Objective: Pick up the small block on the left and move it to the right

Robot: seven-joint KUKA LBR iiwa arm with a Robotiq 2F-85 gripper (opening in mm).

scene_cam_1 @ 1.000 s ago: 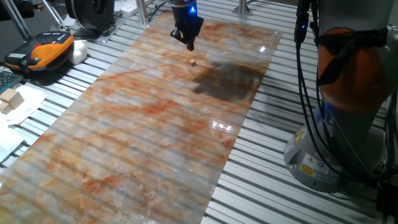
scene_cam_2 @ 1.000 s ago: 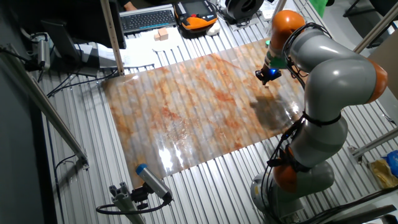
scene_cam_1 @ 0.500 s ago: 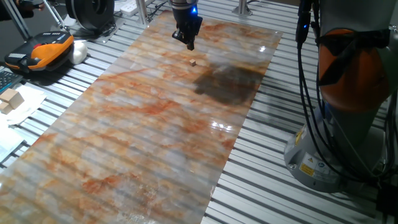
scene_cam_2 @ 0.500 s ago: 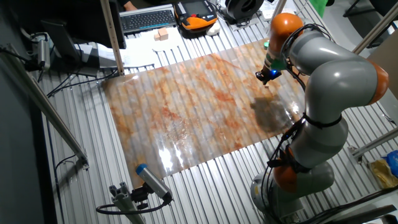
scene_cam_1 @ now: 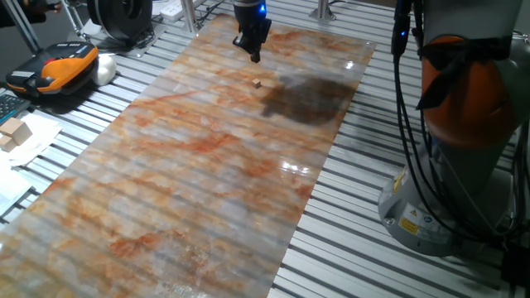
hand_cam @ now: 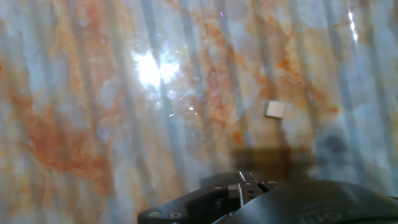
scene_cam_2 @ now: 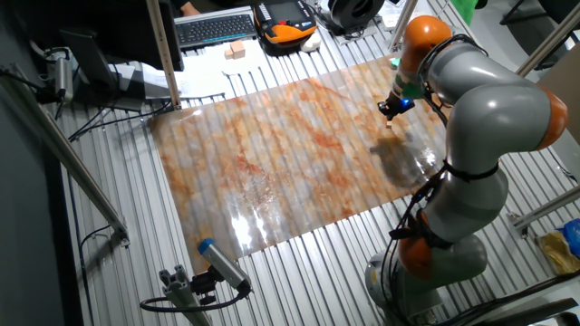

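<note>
Black two-finger gripper (scene_cam_1: 254, 55) hovers at 12 o'clock of tiny light-tan wooden cube (scene_cam_1: 257, 84); jaws near-closed, empty.

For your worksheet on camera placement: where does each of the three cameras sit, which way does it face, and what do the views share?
One fixed view: low at the sheet's end, facing the claw; orange-grey arm base at right.
The other fixed view: high, on the arm base's long side of the sheet, looking down; whole arm shows.
Hand view: on the hand, facing down; dark claw body at bottom.
Shared: marbled orange-grey sheet, tiny light-tan wooden cube.
</note>
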